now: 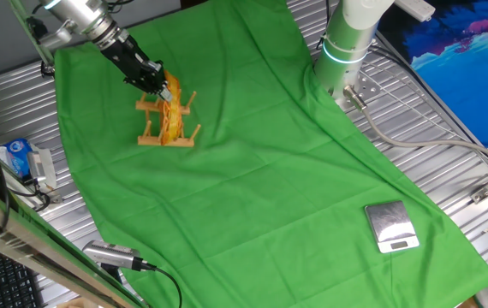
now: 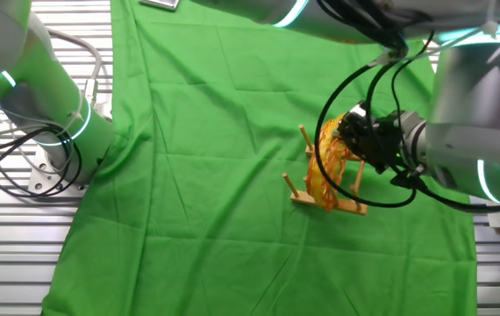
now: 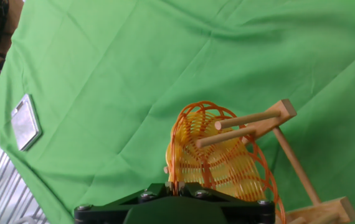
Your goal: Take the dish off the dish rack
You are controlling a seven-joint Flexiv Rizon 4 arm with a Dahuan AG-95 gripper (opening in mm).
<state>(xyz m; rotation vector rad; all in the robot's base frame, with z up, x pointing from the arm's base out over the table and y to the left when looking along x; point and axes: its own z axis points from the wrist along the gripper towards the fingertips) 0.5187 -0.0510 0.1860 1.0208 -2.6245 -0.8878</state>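
While the gripper [image 1: 160, 85] grips the dish [image 1: 173, 115] rim, dish remains slotted in the dish rack [image 1: 168, 135]; lift-out not yet done.

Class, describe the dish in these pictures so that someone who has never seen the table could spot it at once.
Find the green cloth covering the table. Near one end stands a small wooden dish rack with upright pegs, under the gripper. The dish stands on edge between those pegs: an orange-yellow woven oval, unlike the flat silver scale far off.
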